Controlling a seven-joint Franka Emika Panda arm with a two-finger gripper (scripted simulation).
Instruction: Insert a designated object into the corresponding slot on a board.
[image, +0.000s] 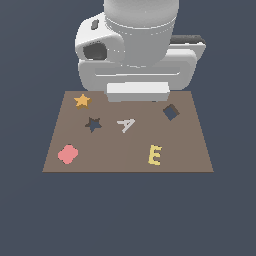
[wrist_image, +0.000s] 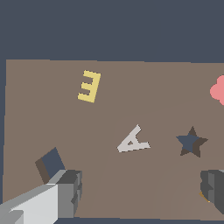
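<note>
Both renders are evenly and rather dimly lit, flat and soft, with no clear light direction. The board shows no glare and almost no cast shadows; beside the slot only the cutout walls read darker. The arm's white casing above the board is gently shaded, not blown out. Edges look slightly coarse and pixelated, without blur or lens distortion.

Plain dark slate-blue ground all around, flat even light, no walls or furniture
</note>
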